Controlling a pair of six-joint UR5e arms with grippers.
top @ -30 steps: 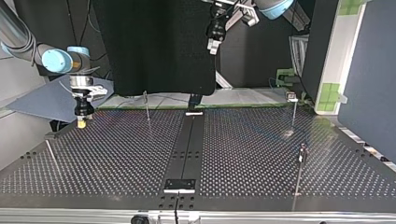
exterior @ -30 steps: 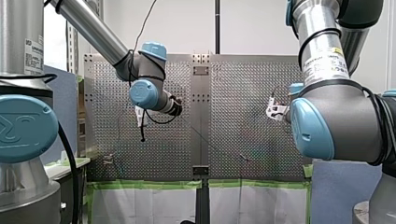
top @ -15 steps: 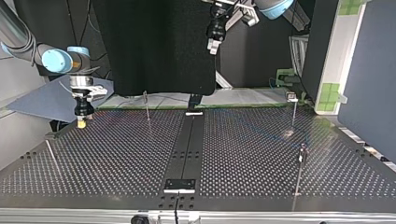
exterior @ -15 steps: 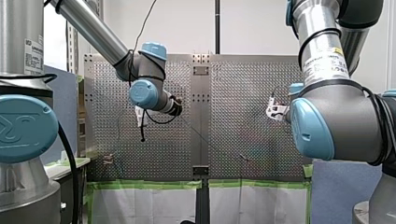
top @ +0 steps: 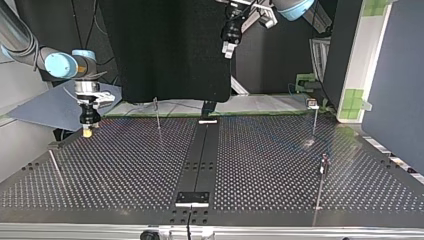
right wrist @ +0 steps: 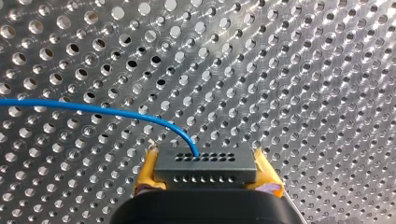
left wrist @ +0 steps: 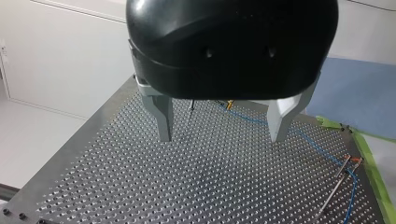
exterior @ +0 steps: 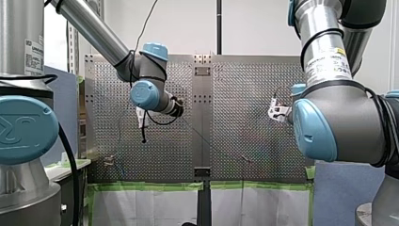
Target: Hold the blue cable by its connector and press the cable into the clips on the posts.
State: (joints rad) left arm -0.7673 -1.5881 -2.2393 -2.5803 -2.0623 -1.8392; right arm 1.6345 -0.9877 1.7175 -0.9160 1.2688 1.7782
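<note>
Blue cable [right wrist: 93, 109] connector [right wrist: 205, 166] between right fingers [right wrist: 146, 171]

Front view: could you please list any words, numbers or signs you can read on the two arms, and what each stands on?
On my left arm, a white label: printed lines, too blurred to read.
On my right arm, a pale label with a yellow mark: print too blurred to read.
On my left arm's blue cap: a raised logo, not legible.
Nothing else there bears text.
</note>
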